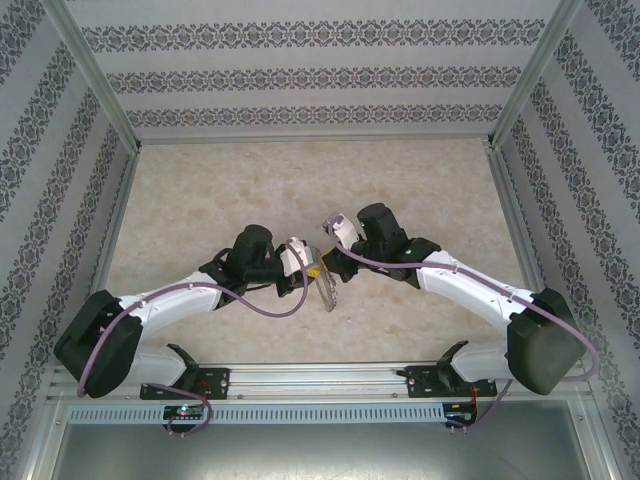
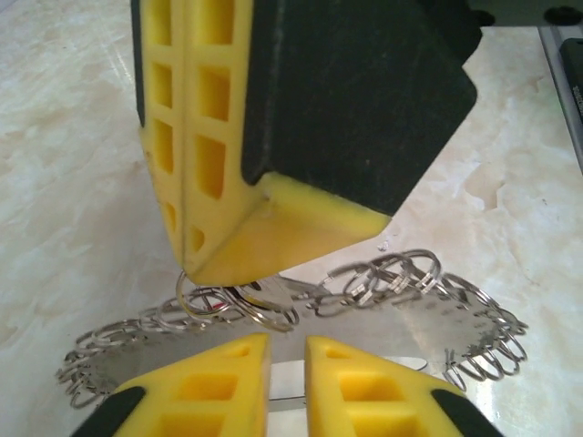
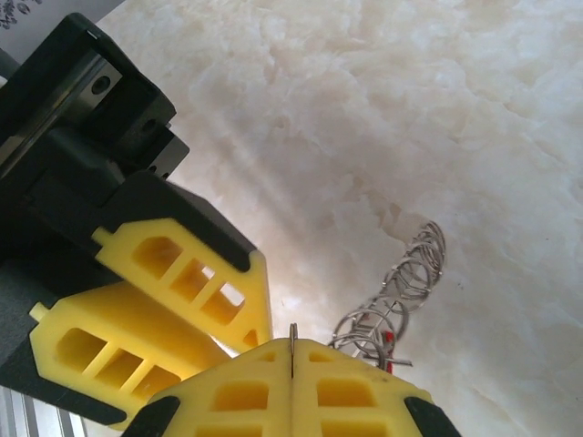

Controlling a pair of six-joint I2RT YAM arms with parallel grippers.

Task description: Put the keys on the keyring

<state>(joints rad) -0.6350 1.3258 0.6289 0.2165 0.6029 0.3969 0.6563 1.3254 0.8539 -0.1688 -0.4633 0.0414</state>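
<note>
**Keyring and two pairs of jaws, mid-worktop**

Keyring point(image 1: 327, 292) — a long silvery loop strung with many small rings. It hung over the pale marbled worktop point(image 1: 250, 190), at the point where the two arms met. From the left wrist it ran across the view point(image 2: 401, 273). From the right wrist one end of it curled away point(image 3: 414, 264).

Red tag point(image 3: 387, 339) — a small red fleck among the rings, close to the right jaws. The key itself was too small to make out.

Right jaws: the yellow fingers point(image 3: 346, 391) were pressed together, with a thin metal edge standing in the seam. I could not tell whether it was a ring or a key. Their tip held the keyring up in the air.

Left jaws: the yellow fingers point(image 2: 219, 382) were nearly together, with a narrow slit between them. I could not tell whether they pinched anything. They stood just beside the right jaws, at the keyring.
</note>
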